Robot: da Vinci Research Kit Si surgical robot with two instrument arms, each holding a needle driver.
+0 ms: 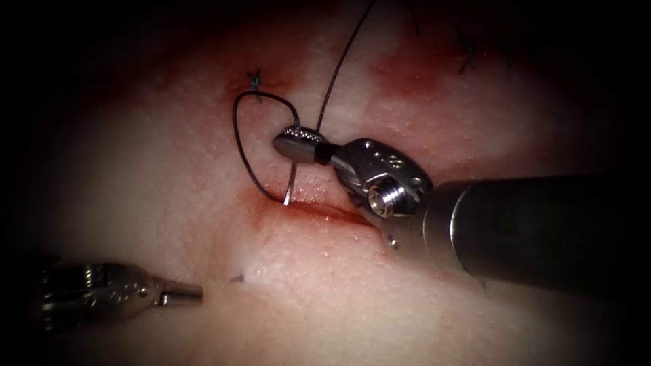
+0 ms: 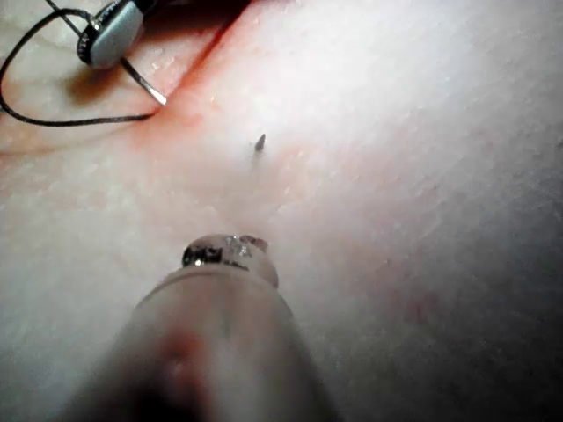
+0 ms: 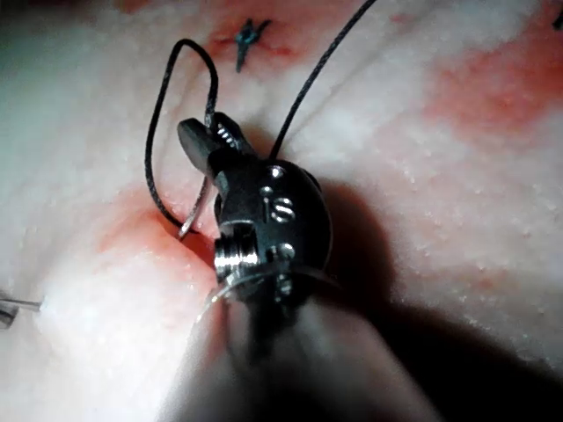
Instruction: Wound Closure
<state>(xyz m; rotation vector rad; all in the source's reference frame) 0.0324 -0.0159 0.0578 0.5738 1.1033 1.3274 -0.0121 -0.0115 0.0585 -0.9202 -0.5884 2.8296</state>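
Covering the scene, the pale tissue (image 1: pixel 169 190) bears a red cut (image 1: pixel 325 210). The right tool (image 1: pixel 298 146), jaws pinching the needle (image 1: pixel 291 183) near its upper curve, holds it driven through the tissue at the cut's left end, its tip poking out of the skin below and to the left. The left tool (image 1: pixel 183 293), seemingly pressed together and empty, lies well apart, near the tissue's lower left.

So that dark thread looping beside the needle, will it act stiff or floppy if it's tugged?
Probably floppy: the thread lies in a loose loop on the tissue. It looks thin and light, so it should follow the needle held in the right tool. It may drag where red fluid wets it.
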